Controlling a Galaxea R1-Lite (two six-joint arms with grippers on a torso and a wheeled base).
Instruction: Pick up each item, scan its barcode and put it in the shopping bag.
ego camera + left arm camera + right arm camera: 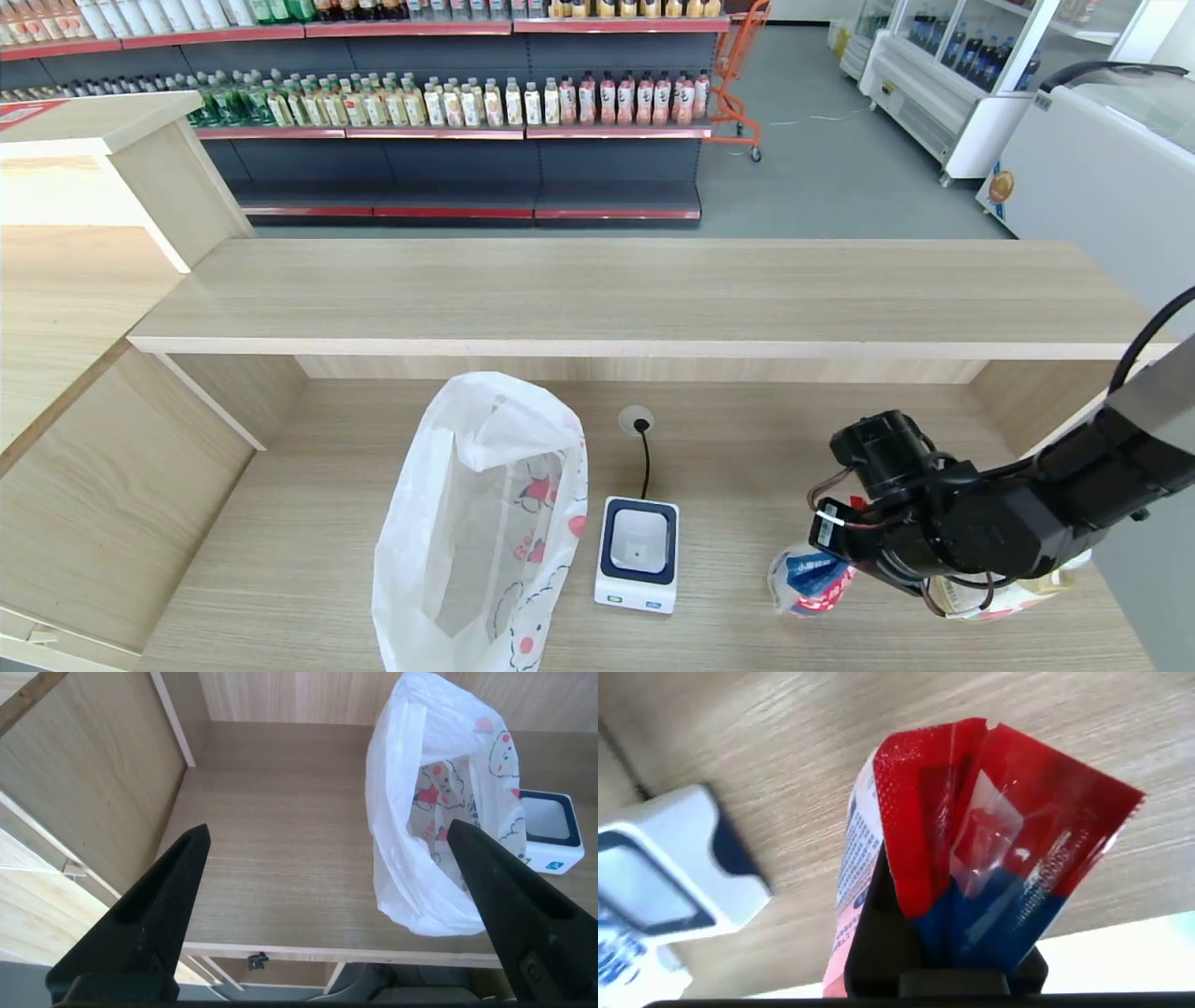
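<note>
Gripping a red-and-blue snack packet beside the scanner near the worktop's front edge is the right end effector, while the left end effector gapes empty.

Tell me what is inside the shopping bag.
Through the open mouth of the shopping bag, only its own cartoon-printed inner wall shows; no item is visible. The bottom is hidden behind crumpled folds of plastic, so something small lying there cannot be ruled out.

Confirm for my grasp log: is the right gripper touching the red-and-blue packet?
Touching. The right wrist view shows the right gripper clamped on the upper end of the red-and-blue packet.
</note>
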